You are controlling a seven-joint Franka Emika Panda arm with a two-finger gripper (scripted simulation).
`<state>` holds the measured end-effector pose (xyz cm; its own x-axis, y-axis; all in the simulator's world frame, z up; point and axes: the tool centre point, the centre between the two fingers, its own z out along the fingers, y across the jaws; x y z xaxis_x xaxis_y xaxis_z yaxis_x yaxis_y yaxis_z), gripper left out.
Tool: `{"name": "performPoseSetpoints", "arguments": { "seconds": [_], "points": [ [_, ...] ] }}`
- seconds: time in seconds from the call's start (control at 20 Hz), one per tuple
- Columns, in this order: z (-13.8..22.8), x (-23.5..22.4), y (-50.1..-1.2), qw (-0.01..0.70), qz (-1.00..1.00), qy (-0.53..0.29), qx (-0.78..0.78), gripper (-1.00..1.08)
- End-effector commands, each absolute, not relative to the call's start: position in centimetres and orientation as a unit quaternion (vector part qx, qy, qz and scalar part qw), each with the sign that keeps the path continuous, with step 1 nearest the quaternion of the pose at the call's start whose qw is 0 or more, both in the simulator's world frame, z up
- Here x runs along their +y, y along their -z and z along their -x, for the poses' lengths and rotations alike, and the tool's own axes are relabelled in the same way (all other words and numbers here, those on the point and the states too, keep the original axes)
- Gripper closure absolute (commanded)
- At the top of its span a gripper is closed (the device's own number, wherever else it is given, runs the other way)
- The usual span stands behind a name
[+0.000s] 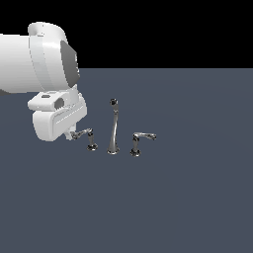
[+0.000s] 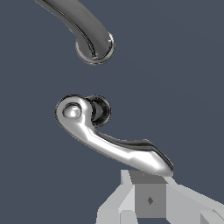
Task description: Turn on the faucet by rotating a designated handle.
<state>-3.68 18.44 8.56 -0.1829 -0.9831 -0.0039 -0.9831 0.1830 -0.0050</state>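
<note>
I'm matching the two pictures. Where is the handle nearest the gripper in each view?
Exterior view: the handle stands on the exterior view's left of the spout, its arm tip at the gripper.
Wrist view: the handle fills the middle.
Shared landmark: the spout.

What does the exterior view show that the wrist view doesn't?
Exterior only: the Panda arm, the whole tall spout up to its dark tip, and the other lever handle on the exterior view's right. Wrist only: a close look down on the lever, its tip right at the gripper. Both: the handle by the gripper, and the spout.
</note>
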Motion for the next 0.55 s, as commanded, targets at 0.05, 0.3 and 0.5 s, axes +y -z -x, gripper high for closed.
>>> {"name": "performPoseSetpoints", "arguments": {
  "seconds": [0.05, 0.3, 0.5],
  "points": [
    [4.4, 16.9, -8.6, 0.001, 0.636, 0.001, 0.772, 1.08],
    [5.7, 15.4, -8.6, 0.0, 0.635, 0.0, 0.772, 1.08],
    [6.5, 14.5, -8.6, 0.0, 0.635, 0.0, 0.773, 1.08]
  ]
}}
